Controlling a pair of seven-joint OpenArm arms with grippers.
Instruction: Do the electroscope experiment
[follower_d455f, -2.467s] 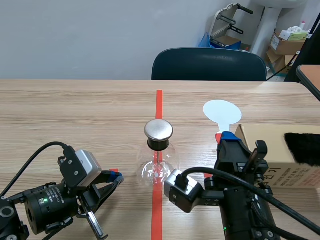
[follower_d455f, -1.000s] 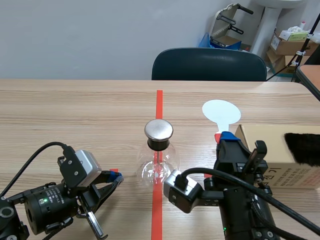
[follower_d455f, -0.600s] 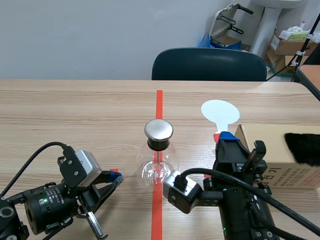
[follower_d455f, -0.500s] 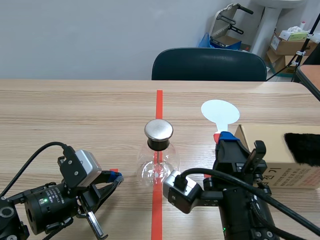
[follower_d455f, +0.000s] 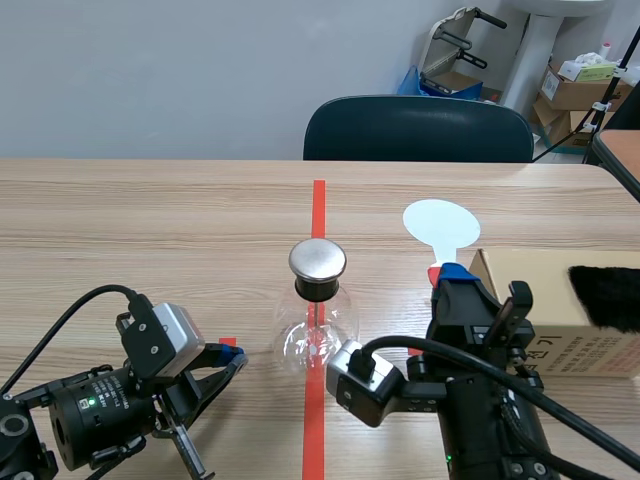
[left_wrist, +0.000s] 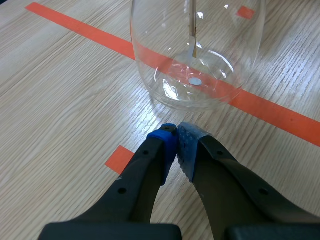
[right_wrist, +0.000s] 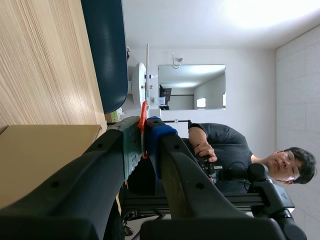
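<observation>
The electroscope is a clear glass flask (follower_d455f: 316, 338) with a round metal cap (follower_d455f: 318, 261), standing on the red tape line at the table's middle. My left gripper (follower_d455f: 232, 355) lies low on the table to its left, shut on nothing. In the left wrist view its fingertips (left_wrist: 176, 132) meet just short of the flask (left_wrist: 197, 50), not touching it. My right gripper (follower_d455f: 452, 272) points level toward the table's far side, to the right of the flask, shut on the red handle of a white round paddle (follower_d455f: 441, 225). The right wrist view shows the paddle (right_wrist: 144, 112) edge-on between the pads.
A cardboard box (follower_d455f: 535, 300) with a black fur piece (follower_d455f: 606, 295) on it sits at the right, close to the right arm. A dark chair (follower_d455f: 418, 128) stands behind the far edge. A person (right_wrist: 235, 150) shows in the right wrist view's background.
The white paddle in the right gripper has drifted very slightly to the left. The left arm and the electroscope have not moved.
</observation>
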